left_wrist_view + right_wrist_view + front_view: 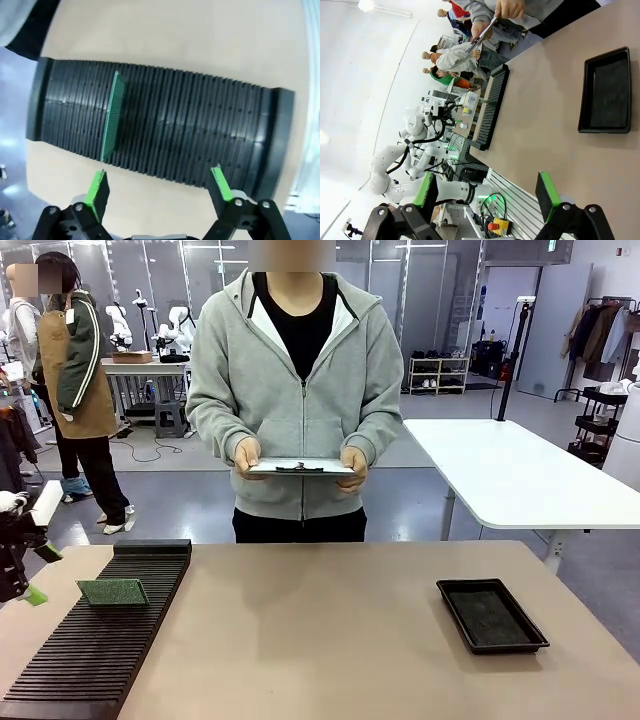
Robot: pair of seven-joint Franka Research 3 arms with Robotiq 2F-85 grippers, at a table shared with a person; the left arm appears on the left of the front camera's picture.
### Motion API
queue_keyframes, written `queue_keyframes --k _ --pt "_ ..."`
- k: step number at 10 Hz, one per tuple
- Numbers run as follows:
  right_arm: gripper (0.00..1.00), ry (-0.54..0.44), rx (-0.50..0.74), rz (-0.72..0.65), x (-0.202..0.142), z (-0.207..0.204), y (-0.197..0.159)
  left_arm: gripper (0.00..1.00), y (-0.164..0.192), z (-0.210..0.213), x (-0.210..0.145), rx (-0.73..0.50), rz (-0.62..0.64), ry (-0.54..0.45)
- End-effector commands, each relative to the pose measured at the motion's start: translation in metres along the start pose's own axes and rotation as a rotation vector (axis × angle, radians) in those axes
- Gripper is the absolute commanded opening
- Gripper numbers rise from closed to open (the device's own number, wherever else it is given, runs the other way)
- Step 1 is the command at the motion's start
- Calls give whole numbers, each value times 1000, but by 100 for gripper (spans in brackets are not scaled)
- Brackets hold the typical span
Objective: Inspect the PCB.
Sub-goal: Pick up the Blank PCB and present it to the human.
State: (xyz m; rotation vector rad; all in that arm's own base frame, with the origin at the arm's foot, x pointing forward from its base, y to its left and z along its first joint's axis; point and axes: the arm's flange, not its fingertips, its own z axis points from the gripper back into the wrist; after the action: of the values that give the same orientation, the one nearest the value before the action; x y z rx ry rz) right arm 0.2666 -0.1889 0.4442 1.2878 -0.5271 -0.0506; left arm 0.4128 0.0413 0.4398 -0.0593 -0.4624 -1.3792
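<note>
Left claw [42, 573] hangs with fingers apart, just beside the slotted black rack [100, 640], where the PCB [112, 591] stands on edge in 1 slot. It is probably light, stiff, thin and fragile: pinch its free top edge gently. No print is readable. Right claw [487, 192] is apart too, holding nothing

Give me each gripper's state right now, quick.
Left gripper: open, holding nothing.
Right gripper: open, holding nothing.
Person's hands: holding the clipboard.
</note>
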Motion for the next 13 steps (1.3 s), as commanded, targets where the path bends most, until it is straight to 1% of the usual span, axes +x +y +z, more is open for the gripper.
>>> queue_keyframes --k 1,2,3,5,6,8,10,11,12,13 --pt "100 -5 11 20 1 1 1 100 22 -11 -3 26 -22 30" --pt "100 -5 11 20 1 1 1 100 29 -19 -2 45 -3 60" --pt "100 -5 11 20 1 1 1 100 37 -27 1 40 4 70" --pt "100 -5 11 20 1 1 1 100 49 -45 5 7 -6 85" --pt "100 -5 11 20 1 1 1 100 54 -55 4 29 -1 111" --pt "100 -5 11 20 1 1 1 100 67 -73 5 29 -20 137" --pt "100 -5 11 20 1 1 1 100 71 -86 5 5 -39 151" --pt "100 -5 11 20 1 1 1 100 73 -92 4 19 -46 166" --pt "100 -5 11 20 1 1 1 100 77 -99 2 29 -30 202" --pt "100 -5 11 20 1 1 1 100 83 -108 0 14 -18 218"
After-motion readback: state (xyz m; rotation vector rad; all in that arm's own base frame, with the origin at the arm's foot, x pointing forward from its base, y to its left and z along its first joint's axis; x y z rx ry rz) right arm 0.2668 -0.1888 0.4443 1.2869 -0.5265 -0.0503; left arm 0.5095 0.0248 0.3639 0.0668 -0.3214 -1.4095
